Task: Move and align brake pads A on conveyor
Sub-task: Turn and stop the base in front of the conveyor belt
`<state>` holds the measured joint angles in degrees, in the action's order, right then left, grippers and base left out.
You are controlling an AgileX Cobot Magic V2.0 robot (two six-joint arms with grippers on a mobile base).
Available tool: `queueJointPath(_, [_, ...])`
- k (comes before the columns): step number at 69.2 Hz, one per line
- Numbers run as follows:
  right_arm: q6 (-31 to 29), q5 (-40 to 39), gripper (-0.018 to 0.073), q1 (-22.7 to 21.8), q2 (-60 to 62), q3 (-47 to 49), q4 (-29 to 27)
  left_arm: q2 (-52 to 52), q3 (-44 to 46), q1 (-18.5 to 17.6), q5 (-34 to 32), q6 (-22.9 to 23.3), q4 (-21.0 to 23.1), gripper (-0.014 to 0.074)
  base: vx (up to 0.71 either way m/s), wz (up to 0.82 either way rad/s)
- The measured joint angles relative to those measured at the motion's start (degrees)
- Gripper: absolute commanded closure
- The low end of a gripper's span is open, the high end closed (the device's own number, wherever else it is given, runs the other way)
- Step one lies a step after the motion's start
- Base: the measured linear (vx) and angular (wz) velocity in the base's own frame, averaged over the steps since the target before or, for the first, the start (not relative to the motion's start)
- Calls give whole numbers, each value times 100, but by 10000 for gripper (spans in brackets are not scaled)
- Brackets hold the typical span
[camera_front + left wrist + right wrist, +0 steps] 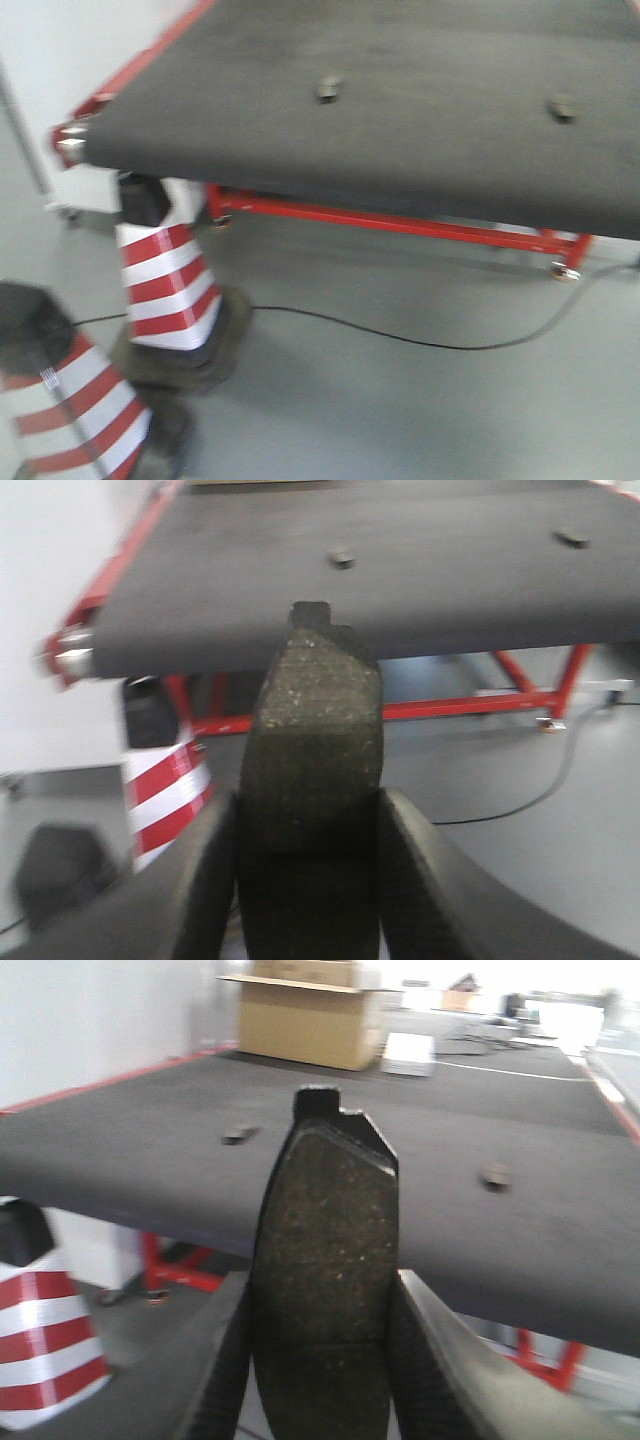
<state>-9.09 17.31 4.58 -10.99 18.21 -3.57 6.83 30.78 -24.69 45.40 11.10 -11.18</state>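
Both my tools carry brake pads, left tool (308, 880) clamped on one pad (312, 750), right tool (320, 1360) on another (325, 1260), held upright short of the conveyor (400, 130), probably to line up with two pads (329, 88) already there.

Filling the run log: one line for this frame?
left gripper: shut on dark grey brake pad | right gripper: shut on second pad | two pads on dark conveyor belt
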Motion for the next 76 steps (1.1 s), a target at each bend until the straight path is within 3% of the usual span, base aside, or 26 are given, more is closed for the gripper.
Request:
queueJointPath(19, [0, 0, 564, 0, 0, 0, 0, 0, 0, 0, 0, 0, 5, 602, 10, -51])
queueJointPath(76, [0, 0, 564, 0, 0, 0, 0, 0, 0, 0, 0, 0, 5, 602, 16, -12])
